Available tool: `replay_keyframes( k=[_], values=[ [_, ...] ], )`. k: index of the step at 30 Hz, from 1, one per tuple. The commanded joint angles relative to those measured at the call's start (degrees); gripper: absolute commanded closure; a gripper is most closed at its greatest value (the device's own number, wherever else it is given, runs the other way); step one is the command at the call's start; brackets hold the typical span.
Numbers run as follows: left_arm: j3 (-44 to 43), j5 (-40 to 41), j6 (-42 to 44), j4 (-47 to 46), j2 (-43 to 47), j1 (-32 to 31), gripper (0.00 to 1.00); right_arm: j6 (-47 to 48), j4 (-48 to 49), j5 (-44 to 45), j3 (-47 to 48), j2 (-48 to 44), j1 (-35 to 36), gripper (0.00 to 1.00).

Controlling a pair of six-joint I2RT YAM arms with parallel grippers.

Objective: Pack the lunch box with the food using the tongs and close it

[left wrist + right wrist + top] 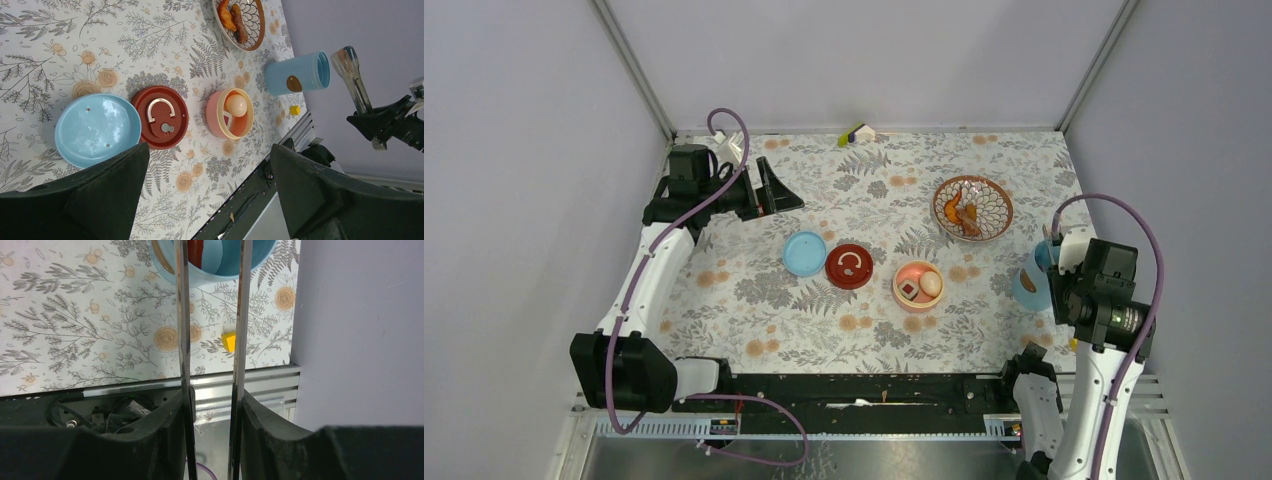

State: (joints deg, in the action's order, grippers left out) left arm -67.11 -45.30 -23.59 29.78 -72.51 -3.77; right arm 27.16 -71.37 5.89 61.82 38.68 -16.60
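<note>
My right gripper [212, 405] is part open on the tongs [182, 315], its fingers pressing the outsides of the two thin metal arms, which stand apart. The tong tips reach over the light-blue shell [225, 262], which stands upright at the table's right edge [1030, 282]. The salmon-pink bowl [918, 297] holds a white egg [931, 283] and a dark chunk [909, 290]. The light-blue disc [804, 253] lies left of it. Orange-brown food [967, 215] sits on the patterned dish [972, 187]. My left gripper [779, 190] is open and holds nothing, at the far left.
A red-brown lid with a metal handle [850, 266] lies between the disc and the bowl. A small yellow piece [229, 341] rests near the front right edge. A small white and green object [857, 133] lies at the back wall. The side wall is close on the right.
</note>
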Motion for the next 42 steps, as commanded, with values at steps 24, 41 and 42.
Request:
replay_keyframes(
  k=[24, 41, 42],
  values=[
    [-1.6, 0.3, 1.0, -2.5, -1.6, 0.3, 0.01, 3.7, 1.1, -12.0, 24.3, 33.5, 14.4, 0.59],
    [-1.3, 1.4, 2.0, -2.2, -1.8, 0.4, 0.01, 7.5, -0.4, -2.5, 28.9, 52.5, 20.6, 0.58],
    [-1.2, 1.5, 2.1, -2.2, -1.6, 0.4, 0.01, 7.7, -0.3, -2.3, 28.8, 53.1, 20.6, 0.58]
  ],
)
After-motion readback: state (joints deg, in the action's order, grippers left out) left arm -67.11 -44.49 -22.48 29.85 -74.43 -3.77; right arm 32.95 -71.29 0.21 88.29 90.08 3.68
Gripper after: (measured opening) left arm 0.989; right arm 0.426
